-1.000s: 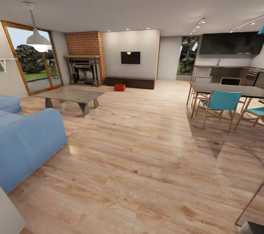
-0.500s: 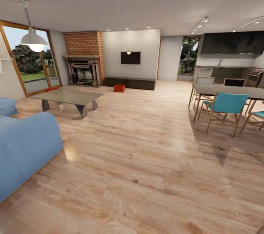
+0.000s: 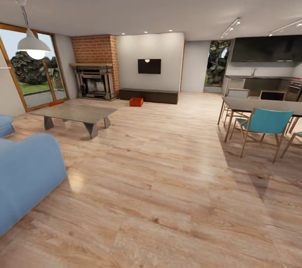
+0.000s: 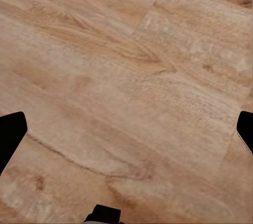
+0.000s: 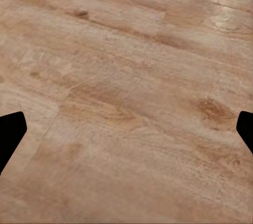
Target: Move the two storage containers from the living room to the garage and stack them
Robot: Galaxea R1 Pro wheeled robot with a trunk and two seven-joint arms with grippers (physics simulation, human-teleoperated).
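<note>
Trouble ahead is mostly the drive: one red-orange rectangular storage container (image 3: 136, 101) sits far off, centre frame, on the light wood-plank floor (image 3: 167, 184). Grey low coffee table (image 3: 75, 113) could snag the base. Both pincers (image 4: 126, 129) (image 5: 126, 129) spread, empty.

Light wood-plank floor (image 3: 167, 184), brick fireplace (image 3: 94, 66), blue sofa (image 3: 25, 175), grey coffee table (image 3: 75, 113), teal chair (image 3: 264, 127)
</note>
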